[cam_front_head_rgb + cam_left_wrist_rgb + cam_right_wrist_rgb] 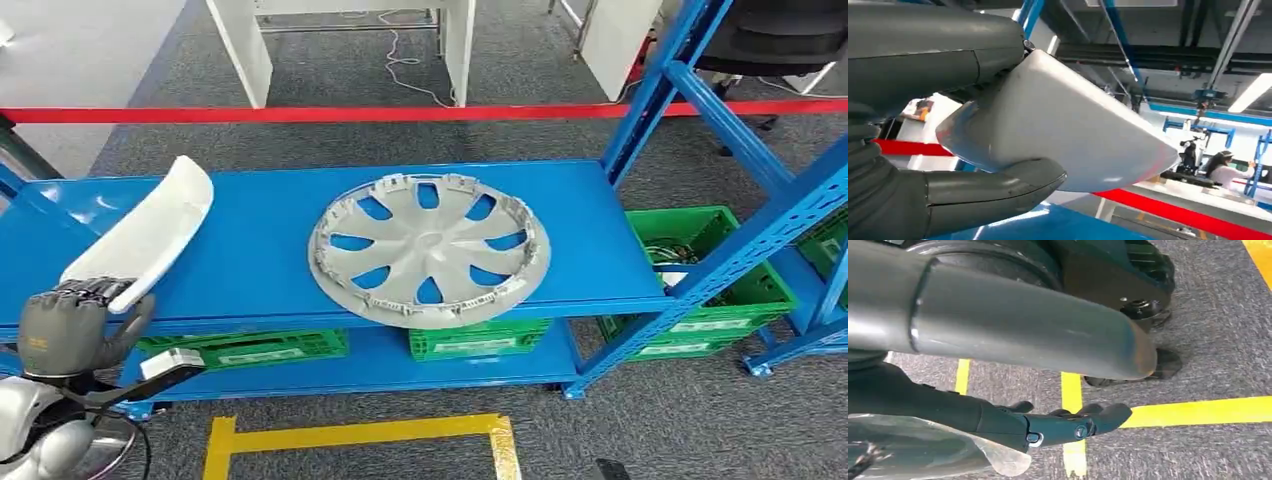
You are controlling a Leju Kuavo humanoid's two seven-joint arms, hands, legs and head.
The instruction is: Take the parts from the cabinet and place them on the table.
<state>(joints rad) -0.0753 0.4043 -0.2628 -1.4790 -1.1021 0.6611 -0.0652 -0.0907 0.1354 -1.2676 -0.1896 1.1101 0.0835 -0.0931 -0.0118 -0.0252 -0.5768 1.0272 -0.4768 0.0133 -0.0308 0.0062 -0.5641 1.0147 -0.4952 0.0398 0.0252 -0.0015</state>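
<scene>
A long white curved plastic part (150, 232) is gripped at its lower end by my left hand (70, 325), at the front left of the blue shelf (260, 240). It tilts up and away over the shelf. Close up in the left wrist view, the white part (1068, 125) sits between my thumb and fingers (998, 187). A silver wheel cover (430, 248) lies flat in the middle of the shelf, its front rim overhanging the edge. My right hand (1048, 385) hangs over the floor with its fingers apart and nothing in it.
Green crates (480, 340) stand on the lower shelf, another green crate (715, 285) at the right. Blue rack posts (740, 240) rise on the right. Red tape (400, 113) runs behind the shelf. Yellow floor tape (360, 435) marks the carpet in front.
</scene>
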